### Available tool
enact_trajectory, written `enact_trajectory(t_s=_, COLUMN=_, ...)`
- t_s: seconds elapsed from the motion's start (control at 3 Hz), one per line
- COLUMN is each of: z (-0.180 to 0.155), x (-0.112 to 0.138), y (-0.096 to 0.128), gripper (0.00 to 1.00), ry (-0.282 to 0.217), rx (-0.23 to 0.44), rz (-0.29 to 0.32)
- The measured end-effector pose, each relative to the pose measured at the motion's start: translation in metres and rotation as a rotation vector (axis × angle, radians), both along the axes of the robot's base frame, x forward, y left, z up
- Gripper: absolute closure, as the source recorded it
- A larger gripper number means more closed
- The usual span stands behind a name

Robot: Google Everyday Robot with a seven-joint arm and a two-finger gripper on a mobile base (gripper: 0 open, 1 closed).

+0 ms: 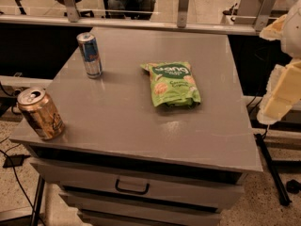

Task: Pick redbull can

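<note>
We judge the reach not yet begun: our cream-coloured gripper (pixel 281 95) hangs beyond the right side of the flat grey cabinet top (pixel 141 126), fully open, so next it must cross to the tall slim blue-and-silver redbull can (pixel 89 55) standing upright at the far left.

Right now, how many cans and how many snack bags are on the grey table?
Cans: 2, the redbull can and the gold-orange can
Snack bags: 1, the green bag
Total: 3
The gripper hangs off the right edge of the table, apart from all three.
</note>
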State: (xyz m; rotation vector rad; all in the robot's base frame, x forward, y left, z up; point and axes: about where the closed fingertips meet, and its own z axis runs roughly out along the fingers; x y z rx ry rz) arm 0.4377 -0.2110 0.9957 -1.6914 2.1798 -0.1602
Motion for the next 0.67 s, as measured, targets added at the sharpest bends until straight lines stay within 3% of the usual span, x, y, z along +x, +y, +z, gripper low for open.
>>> enact_trajectory(t_s=0.33, z=0.001, x=0.001, y=0.001, gripper=0.00, ry=-0.005, rx=0.002, rz=0.001)
enact_trajectory(t_s=0.67, z=0.006, x=0.028, y=0.019, gripper=0.00, ry=-0.049, rx=0.068, rz=0.052)
